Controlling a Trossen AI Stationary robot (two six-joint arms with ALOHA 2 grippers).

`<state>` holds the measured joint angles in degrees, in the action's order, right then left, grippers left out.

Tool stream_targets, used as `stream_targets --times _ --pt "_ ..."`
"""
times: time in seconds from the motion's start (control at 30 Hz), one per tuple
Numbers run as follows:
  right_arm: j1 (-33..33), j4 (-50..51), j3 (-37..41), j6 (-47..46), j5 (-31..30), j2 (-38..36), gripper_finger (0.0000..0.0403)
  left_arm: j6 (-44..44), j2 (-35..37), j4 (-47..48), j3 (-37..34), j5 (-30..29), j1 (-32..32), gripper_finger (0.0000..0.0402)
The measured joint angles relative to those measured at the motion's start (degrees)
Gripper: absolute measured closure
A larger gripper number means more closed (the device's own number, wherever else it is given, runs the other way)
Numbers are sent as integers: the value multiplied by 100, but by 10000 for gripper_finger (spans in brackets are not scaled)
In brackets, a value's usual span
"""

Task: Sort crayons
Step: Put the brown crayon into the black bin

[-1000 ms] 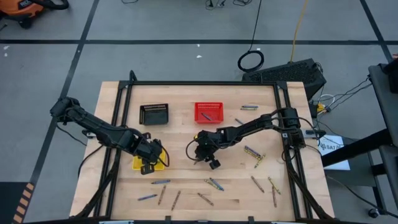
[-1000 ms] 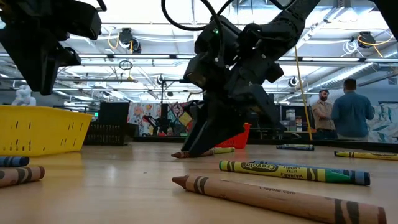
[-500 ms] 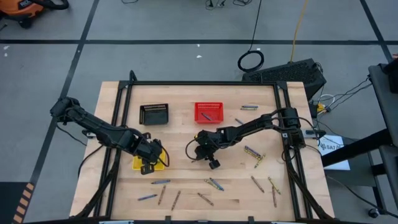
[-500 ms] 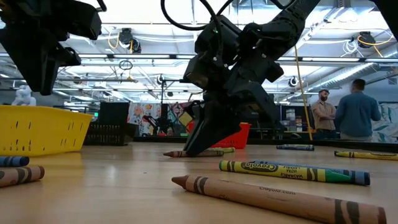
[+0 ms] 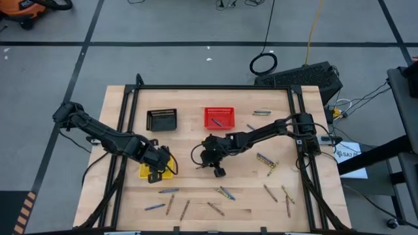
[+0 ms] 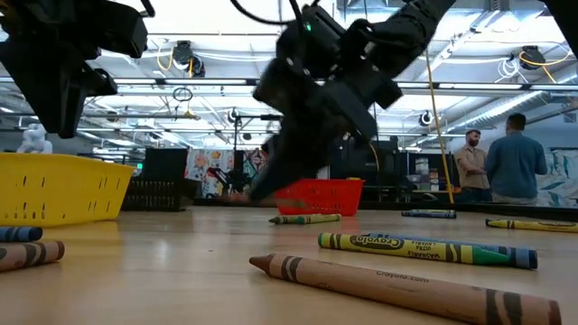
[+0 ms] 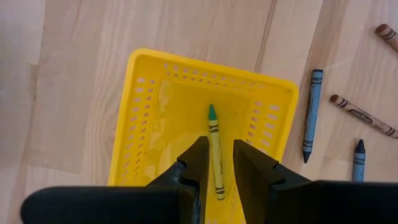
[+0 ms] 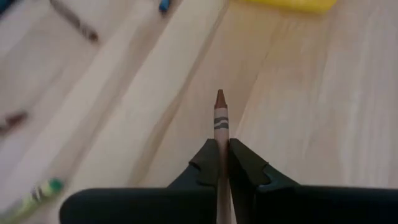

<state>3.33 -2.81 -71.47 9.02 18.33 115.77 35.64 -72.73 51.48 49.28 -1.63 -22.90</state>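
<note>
My right tool is clamped on a brown crayon, whose long axis runs straight out ahead of my fingertips, lifted clear of the table. I judge the black basket its likely home, off beyond my tool toward the left arm. My left tool hangs part-open over the yellow basket, a yellow-green crayon lying in the basket below its fingers.

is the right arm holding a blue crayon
No, the right gripper has its jaws shut on a brown paper-wrapped crayon.
</note>
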Motion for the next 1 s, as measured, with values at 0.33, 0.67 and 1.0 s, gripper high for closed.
stream_targets --times 0.33,0.67,1.0 --pt "0 832 -986 -110 -6 -27 402 -2 0 -49 2 -890 -4 332" --pt "103 2010 -1404 138 -66 -1045 403 -693 0 -1040 2 -1441 -52 332" --pt "120 2118 -1404 227 -347 -2020 403 -1692 2 -2565 1 -1919 -44 332"
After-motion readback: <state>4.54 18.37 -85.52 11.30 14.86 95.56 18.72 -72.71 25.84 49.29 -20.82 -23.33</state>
